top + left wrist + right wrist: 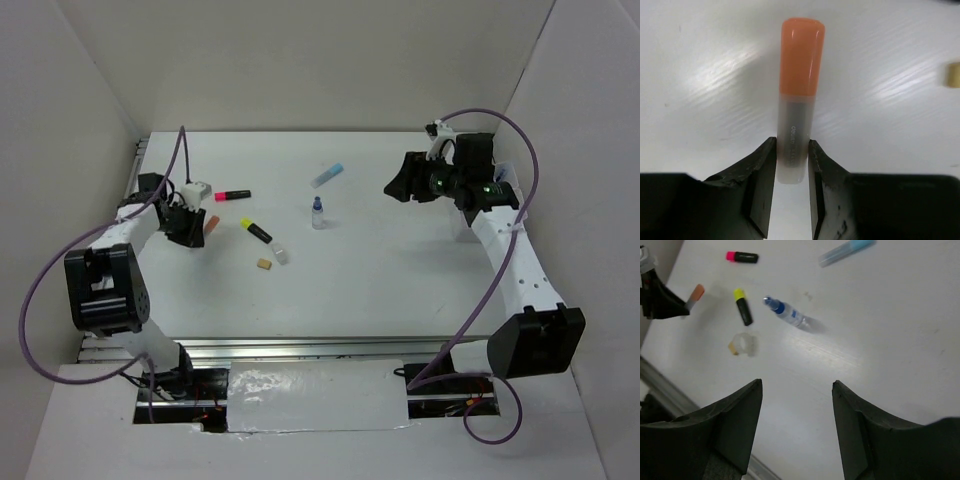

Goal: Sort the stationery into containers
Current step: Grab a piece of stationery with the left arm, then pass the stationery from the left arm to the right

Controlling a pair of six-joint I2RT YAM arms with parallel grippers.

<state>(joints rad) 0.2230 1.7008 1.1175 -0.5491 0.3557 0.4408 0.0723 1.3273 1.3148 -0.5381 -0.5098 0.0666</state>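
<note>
An orange-capped clear tube (799, 95) is held above the white table, and my left gripper (792, 142) is shut on its clear lower end, one finger against each side. From above, this gripper (195, 228) is at the table's left side. Ahead of it lie a pink highlighter (232, 194), a yellow highlighter (256, 230), a tan eraser (264, 264), a tiny blue-capped bottle (318, 213) and a light-blue-capped tube (327, 175). My right gripper (400, 185) hangs open and empty above the table's right rear. The containers are mostly hidden behind the right arm; only a pale corner (509, 168) shows.
A small clear piece (281, 255) lies beside the eraser. White walls close the table at the back and both sides. A metal rail (320, 348) runs along the near edge. In the right wrist view the bottle (789, 314) lies past the open fingers.
</note>
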